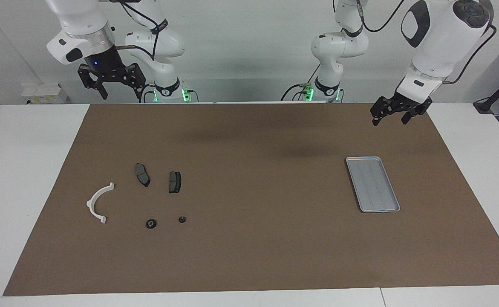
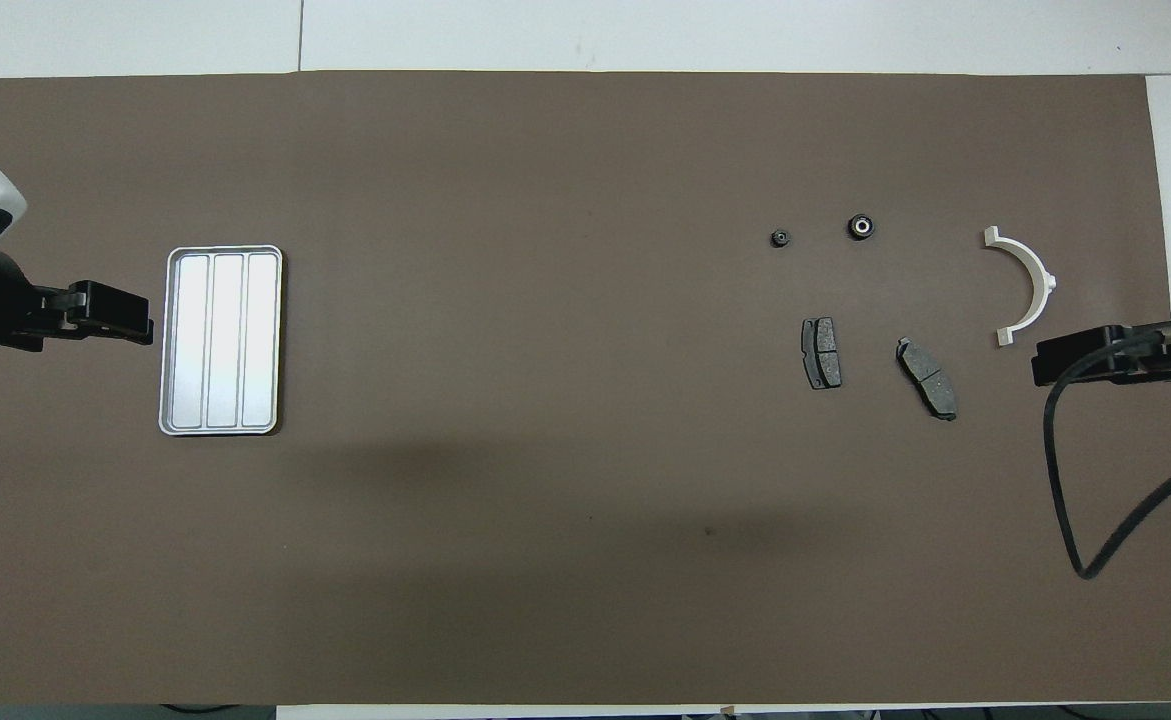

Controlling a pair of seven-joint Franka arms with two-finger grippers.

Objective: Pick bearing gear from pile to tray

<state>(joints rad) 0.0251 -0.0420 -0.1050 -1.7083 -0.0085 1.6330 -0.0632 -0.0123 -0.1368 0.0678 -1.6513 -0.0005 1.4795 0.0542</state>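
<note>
No readable writing. Left gripper (image 1: 396, 113) and right gripper (image 1: 112, 83) both open, empty; green base lights (image 1: 170, 94) only in facing view.

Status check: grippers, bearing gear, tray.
Both grippers, left and right, open, raised, waiting. Bearing gear untouched in pile. Tray holds nothing. Nothing in the way.

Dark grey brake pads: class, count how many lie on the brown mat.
2. One dark grey brake pad lies beside the white half-ring bracket; the other brake pad lies beside it, toward the left arm's end. None appears hidden.
</note>
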